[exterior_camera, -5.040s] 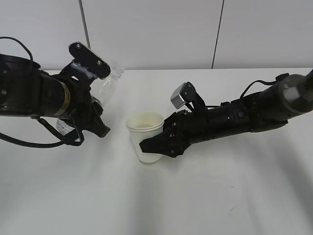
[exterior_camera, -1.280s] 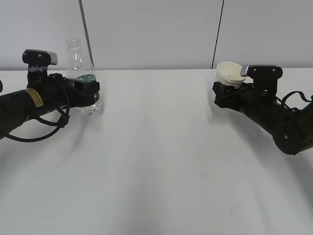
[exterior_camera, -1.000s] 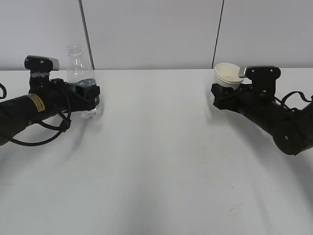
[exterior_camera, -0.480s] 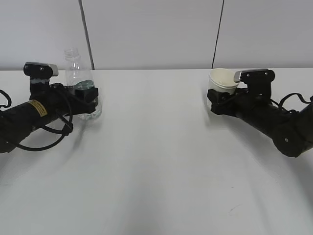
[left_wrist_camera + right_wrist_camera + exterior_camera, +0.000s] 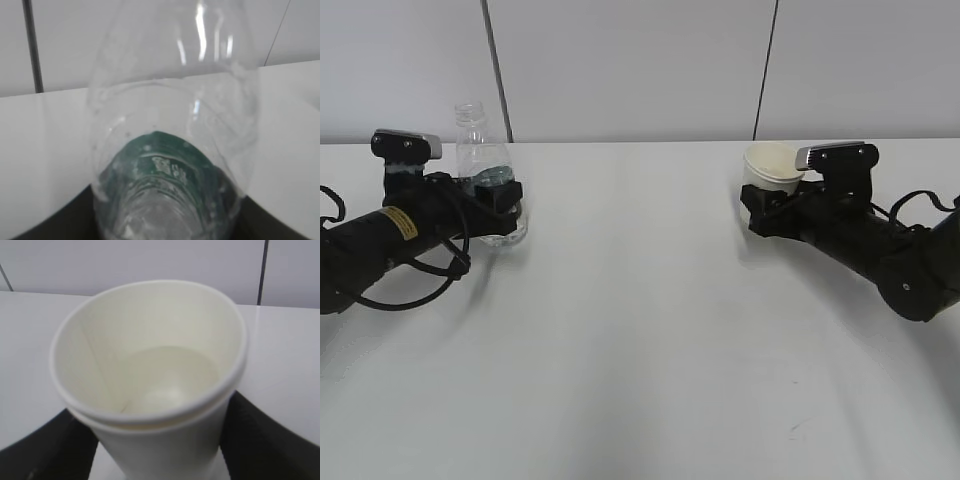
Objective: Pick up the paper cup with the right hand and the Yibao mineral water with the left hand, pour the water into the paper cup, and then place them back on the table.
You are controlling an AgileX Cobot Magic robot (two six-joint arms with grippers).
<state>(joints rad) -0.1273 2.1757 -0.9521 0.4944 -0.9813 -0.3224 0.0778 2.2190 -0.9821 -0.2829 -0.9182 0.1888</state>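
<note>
A white counter (image 5: 640, 330) carries one bottle, one cup and two arms. At far left, the left pincer (image 5: 505, 195) is clamped on the upright Yibao mineral water (image 5: 485, 170); at far right, the right pincer (image 5: 760, 205) grips the paper cup (image 5: 770, 165), water inside. Both have sunk lower than a second ago, the cup shifted slightly leftward.

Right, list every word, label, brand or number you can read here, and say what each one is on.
Nothing can be quoted; there is print in two places only.
Dark green label on the Yibao mineral water: white lettering, too blurred to read.
Yellow sticker on the left hand: dark print, too small to read.
Paper cup: plain, no print.
Table: no text.
</note>
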